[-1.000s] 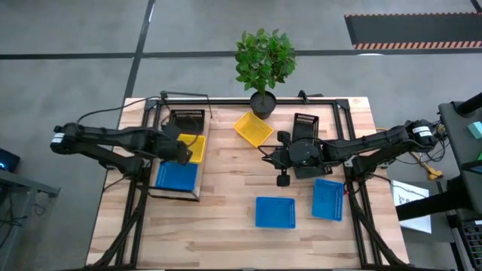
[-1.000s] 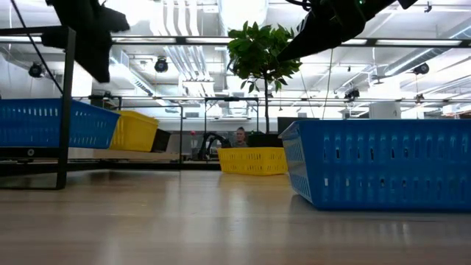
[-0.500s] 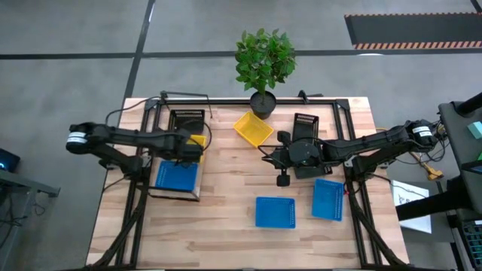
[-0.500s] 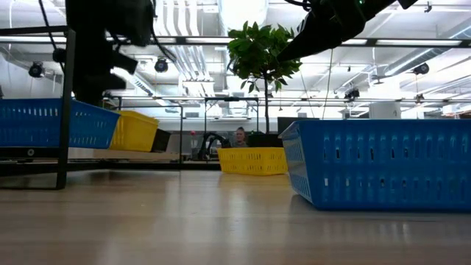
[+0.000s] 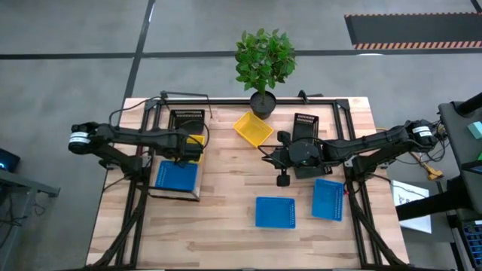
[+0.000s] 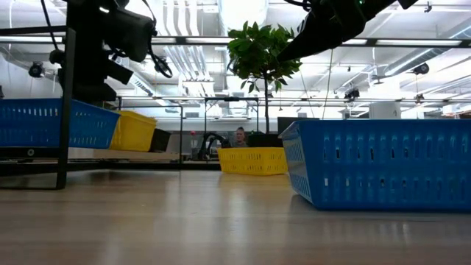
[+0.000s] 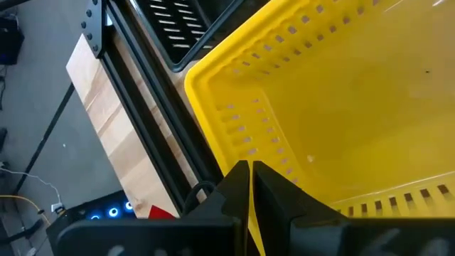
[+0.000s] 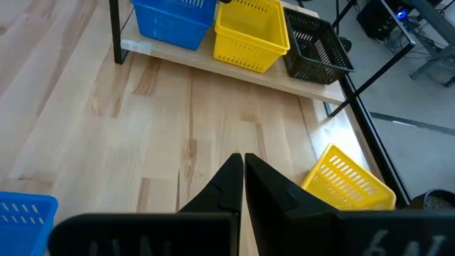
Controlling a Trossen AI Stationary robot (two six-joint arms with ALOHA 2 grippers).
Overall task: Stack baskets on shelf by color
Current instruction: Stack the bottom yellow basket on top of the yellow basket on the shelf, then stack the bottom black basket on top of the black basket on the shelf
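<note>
Left claw (image 5: 190, 147) hovers clenched over the yellow basket (image 7: 334, 114) on the shelf (image 8: 234, 67); right claw (image 5: 282, 158), clenched, extends mid-tabletop (image 5: 226, 196).

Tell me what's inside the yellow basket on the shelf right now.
Nothing shows inside the yellow basket on the shelf: its floor looks bare in the left wrist view. The shut left claw hovers over its rim, hiding a strip of the near wall.
</note>
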